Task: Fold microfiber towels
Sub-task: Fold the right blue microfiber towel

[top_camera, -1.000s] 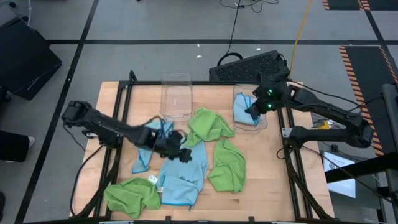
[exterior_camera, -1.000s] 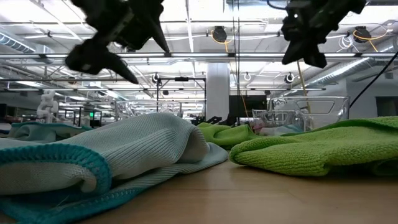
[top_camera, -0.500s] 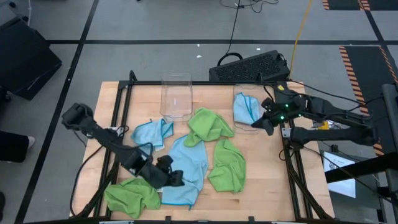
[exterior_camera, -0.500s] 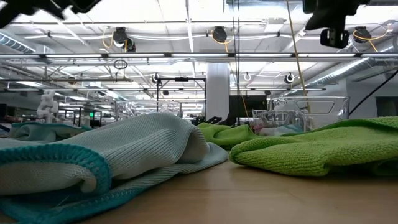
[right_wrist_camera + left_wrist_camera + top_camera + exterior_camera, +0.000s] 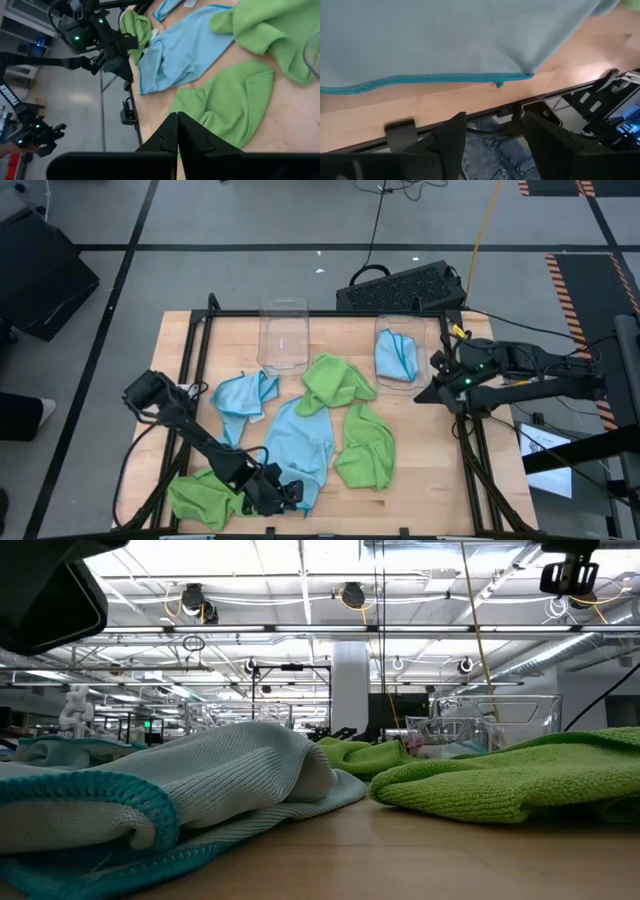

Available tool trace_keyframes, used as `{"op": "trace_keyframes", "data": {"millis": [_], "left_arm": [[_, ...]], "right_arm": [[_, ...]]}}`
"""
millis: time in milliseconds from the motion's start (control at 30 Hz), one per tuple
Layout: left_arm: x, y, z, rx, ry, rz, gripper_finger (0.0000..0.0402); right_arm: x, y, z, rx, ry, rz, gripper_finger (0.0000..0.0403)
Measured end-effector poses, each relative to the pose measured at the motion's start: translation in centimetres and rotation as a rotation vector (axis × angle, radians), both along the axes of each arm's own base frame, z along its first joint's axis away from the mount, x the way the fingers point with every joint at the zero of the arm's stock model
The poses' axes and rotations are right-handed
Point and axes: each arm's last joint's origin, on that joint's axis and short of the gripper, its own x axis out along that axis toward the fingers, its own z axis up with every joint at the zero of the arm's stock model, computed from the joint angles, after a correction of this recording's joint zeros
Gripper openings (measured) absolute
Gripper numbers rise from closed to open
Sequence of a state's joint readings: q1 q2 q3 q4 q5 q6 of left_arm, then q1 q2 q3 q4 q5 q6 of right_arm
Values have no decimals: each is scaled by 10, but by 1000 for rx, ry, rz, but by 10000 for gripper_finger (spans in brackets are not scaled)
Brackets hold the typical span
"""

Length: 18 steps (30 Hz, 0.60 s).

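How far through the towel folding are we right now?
Done: one blue towel sits in the right clear bin. In hand: nothing held; the left gripper, jaws apart, hovers at the big blue towel near the front edge. Left: five loose towels; the other bin looks empty. The right gripper, shut, waits aside.

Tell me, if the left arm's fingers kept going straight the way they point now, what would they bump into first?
Probably the near hem of the large blue towel. The left gripper hangs open at the table's front edge, aimed at it; depth is unclear.
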<state>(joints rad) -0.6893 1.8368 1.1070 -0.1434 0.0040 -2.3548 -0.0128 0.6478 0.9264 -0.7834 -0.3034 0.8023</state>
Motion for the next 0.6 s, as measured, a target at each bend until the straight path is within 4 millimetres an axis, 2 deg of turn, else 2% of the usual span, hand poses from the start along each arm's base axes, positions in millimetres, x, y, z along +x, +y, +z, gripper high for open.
{"op": "trace_keyframes", "data": {"millis": [100, 233, 400, 600], "left_arm": [[-1, 1, -2, 11, 20, 5, 220], [-7, 7, -7, 48, 138, -21, 242], [-13, 10, -4, 121, 233, -80, 269], [-15, 14, -1, 191, 269, -122, 276]], "right_arm": [[-2, 4, 1, -4, -3, -1, 2], [-3, 9, 1, -10, 0, 16, 2], [-3, 13, 0, -16, 2, 29, 2], [-3, 14, 0, -53, -2, 7, 2]]}}
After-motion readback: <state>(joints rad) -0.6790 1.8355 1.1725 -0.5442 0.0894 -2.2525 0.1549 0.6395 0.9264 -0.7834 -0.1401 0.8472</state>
